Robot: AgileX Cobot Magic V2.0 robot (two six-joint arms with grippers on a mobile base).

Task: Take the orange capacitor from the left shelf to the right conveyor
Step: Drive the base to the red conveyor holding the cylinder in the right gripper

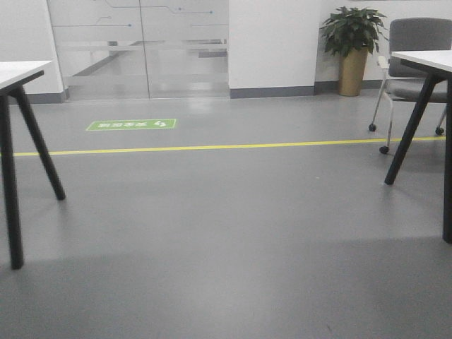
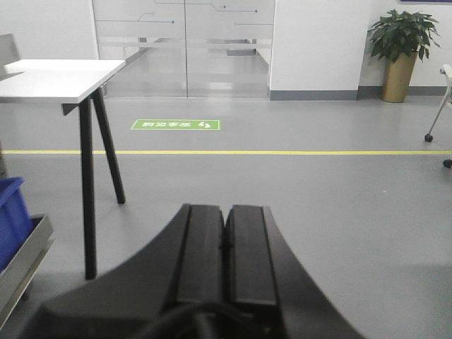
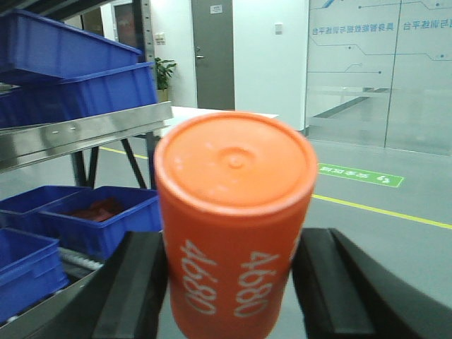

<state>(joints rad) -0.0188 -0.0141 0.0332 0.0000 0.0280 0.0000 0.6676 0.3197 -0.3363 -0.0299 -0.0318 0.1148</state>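
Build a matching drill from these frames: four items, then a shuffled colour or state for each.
Items:
1. left pincer
2. orange capacitor
3. plastic bins
4. floor line

Colour or state:
A. blue
B. yellow
C. held in the right pincer
D. shut, nothing held

Pairs: 1-D, 2-C, 3-A, 4-B

Your right pincer (image 3: 233,282) is full with the orange capacitor (image 3: 236,183). Blue bins (image 3: 92,92) and the left shelf (image 3: 85,131) crowd its left side; the floor (image 3: 381,240) on its right is open. Left of your left pincer (image 2: 226,212) stands a white bench (image 2: 63,78); the floor ahead is open.
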